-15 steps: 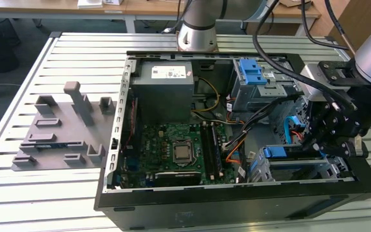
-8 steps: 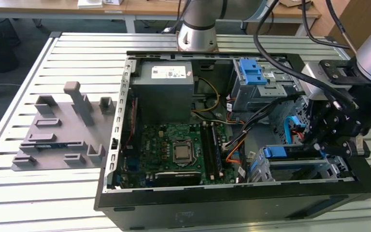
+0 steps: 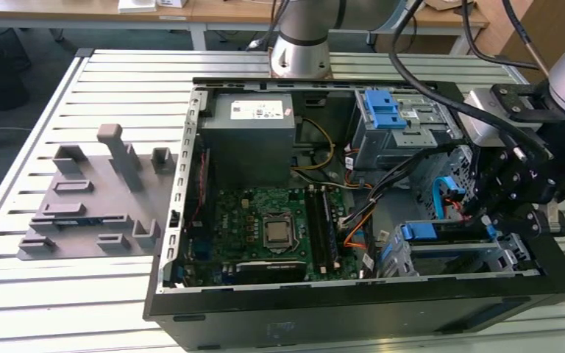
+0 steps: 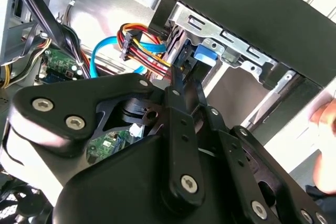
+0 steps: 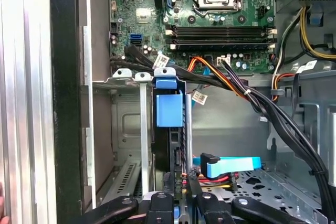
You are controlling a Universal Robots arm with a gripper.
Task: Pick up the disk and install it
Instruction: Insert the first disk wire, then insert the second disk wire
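Note:
The disk (image 5: pixel 169 109) stands on edge in the metal drive bay (image 5: pixel 125 129) of the open computer case, its blue carrier tab facing the motherboard. My black gripper (image 5: pixel 181 202) reaches in from the disk's cable end, with its fingers closed on either side of the disk's thin edge. In the second wrist view the gripper (image 4: pixel 185 85) tapers to the same blue tab of the disk (image 4: pixel 203 56). In the exterior view the gripper (image 3: pixel 491 219) hangs inside the case at that view's right, just beside the disk (image 3: pixel 422 232) in the lower bay.
A bundle of black, orange and red cables (image 5: pixel 247 95) and a blue data cable (image 5: pixel 227 166) run close to the bay. The motherboard (image 3: pixel 273 228), power-supply box (image 3: pixel 253 136) and blue-latched upper cage (image 3: pixel 385 110) surround it. A grey fixture (image 3: pixel 96 198) lies on the table. A person's hand (image 4: pixel 325 129) is near the case.

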